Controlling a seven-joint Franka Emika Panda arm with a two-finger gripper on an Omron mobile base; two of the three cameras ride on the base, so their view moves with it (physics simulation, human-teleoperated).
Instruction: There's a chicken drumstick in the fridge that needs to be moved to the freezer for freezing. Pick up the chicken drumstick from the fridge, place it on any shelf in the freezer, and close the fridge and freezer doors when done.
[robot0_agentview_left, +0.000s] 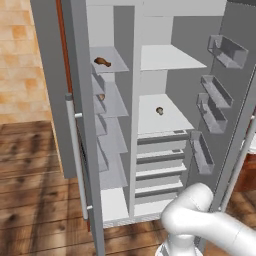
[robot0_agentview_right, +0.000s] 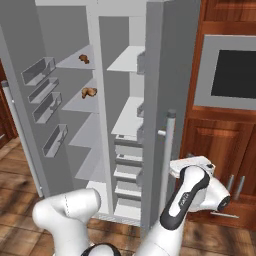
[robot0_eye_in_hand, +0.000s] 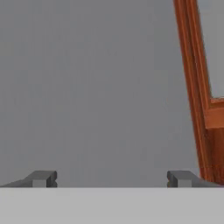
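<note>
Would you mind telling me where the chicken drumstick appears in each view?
Left base view: chicken drumstick on the freezer's top shelf, upper left.
Right base view: same shelf, upper left.
Hand view: open gripper faces a grey panel.
Shared landmark: brown lump one shelf below.

Wooden plank floor (robot0_agentview_left: 35, 165), a tan tiled wall (robot0_agentview_left: 17, 55), brown wood cabinets (robot0_agentview_right: 220, 140) framing a built-in dark-windowed oven (robot0_agentview_right: 230, 72).

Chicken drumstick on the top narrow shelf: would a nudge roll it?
Rounded and tapered, the chicken drumstick would probably roll in an arc. It is small, so likely light. The smooth flat shelf may let it slide.
</note>
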